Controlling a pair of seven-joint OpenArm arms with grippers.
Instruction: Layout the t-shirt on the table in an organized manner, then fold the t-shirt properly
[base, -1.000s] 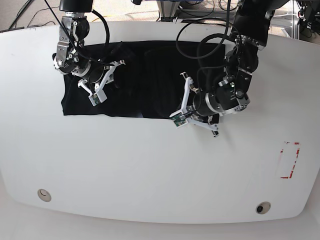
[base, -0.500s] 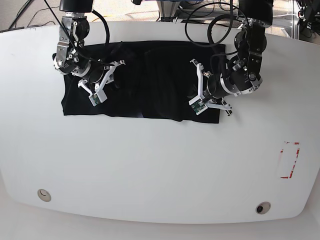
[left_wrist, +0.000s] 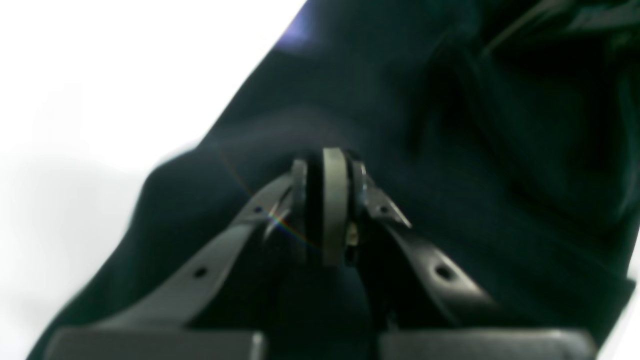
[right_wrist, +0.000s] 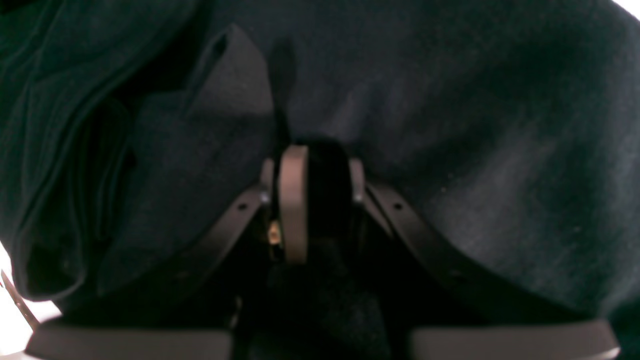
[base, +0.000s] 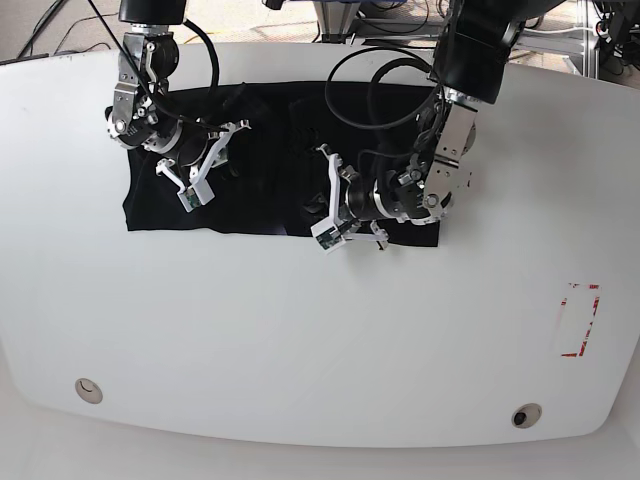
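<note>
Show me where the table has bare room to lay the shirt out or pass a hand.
Bare: the wide table front, from the t-shirt hem down to the two holes, left of the red dashed mark. Crowded: the back strip, where both grippers sit on the shirt.

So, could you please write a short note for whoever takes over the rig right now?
Left tool: shut, pinching a fold of the t-shirt near its front edge.
Right tool: shut on the t-shirt, over its other end.
The t-shirt lies as a wide black band at the far side of the table, with creases and bunched cloth in places.
Done: roughly laid out.
Left: smooth it flat, then make the folds.
</note>
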